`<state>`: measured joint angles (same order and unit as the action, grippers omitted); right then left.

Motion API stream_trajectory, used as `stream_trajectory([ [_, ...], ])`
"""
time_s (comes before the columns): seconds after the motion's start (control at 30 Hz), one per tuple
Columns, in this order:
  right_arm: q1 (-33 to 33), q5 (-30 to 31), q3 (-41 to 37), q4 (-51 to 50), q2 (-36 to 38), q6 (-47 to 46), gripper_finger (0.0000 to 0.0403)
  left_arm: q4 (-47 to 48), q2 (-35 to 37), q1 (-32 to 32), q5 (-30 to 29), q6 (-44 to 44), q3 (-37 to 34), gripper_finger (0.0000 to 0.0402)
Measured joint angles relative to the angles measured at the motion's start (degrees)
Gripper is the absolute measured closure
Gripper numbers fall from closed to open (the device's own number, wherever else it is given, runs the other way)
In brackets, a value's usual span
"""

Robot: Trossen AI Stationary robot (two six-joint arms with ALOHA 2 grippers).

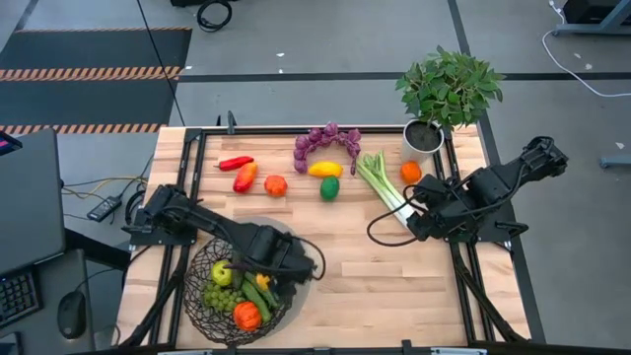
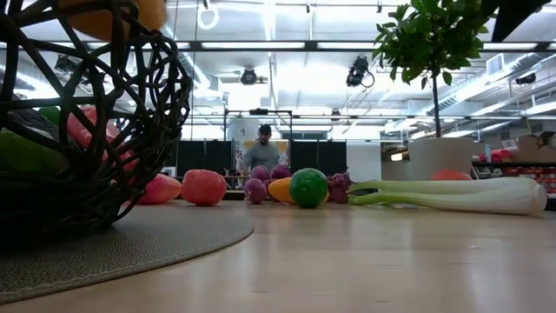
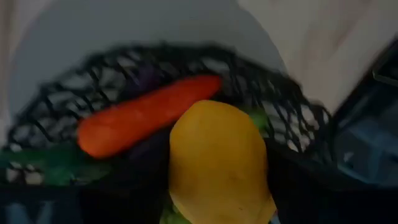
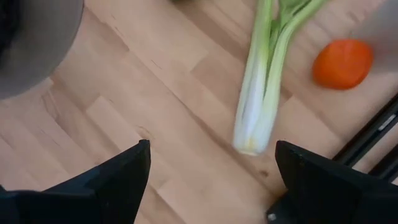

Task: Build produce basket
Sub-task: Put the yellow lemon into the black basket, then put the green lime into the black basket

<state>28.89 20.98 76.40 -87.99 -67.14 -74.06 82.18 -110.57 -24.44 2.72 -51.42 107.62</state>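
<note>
basket (image 1: 202,296) of dark wire mesh sat on a round grey mat (image 2: 130,248) at the near left part of the table (image 1: 345,276), directly under the left gripper (image 1: 258,264), which hung over the rim on the side nearest the table's middle. whether its fingers were clenched or released could not be told; the left wrist view showed a yellow lemon-like fruit (image 3: 217,162) close before the camera, above an orange carrot (image 3: 143,115) lying inside the mesh. green grapes (image 1: 222,296), a yellow-green apple (image 1: 223,273) and an orange-red pepper (image 1: 246,316) also lay in the basket below this gripper. right gripper (image 1: 419,219) stood with its fingers (image 4: 118,180) released and wide apart, holding nothing, the white root end of the celery (image 4: 264,81) just ahead between them on the wood. an orange (image 4: 342,62) lay beside the celery's stalk, beyond that gripper. farther off from both grippers, a row of produce (image 1: 296,173) lay across the far part of the table, with a potted plant (image 1: 444,94) at the far right corner.
</note>
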Motion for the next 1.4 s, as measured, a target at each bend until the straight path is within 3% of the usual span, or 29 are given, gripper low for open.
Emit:
stream_trajectory([
  [0.33,1.94,-2.30,-0.02,0.20,-0.30,-12.31,0.0055,2.39,1.40,1.72,-7.21,8.34,-0.31,0.0092],
  [0.6,1.92,-3.31,-0.02,0.84,-0.30,-18.83,0.0055,4.25,3.00,2.20,-13.24,16.30,-0.31,0.0089],
  [1.03,1.92,-3.51,-0.02,2.60,-0.32,-21.80,0.0055,-18.06,12.34,16.21,-13.10,29.34,-0.27,0.0093],
  [1.4,0.99,-3.62,-0.02,2.78,-4.16,-17.40,0.0055,-15.57,14.00,23.66,-13.66,38.64,-0.33,0.0115],
])
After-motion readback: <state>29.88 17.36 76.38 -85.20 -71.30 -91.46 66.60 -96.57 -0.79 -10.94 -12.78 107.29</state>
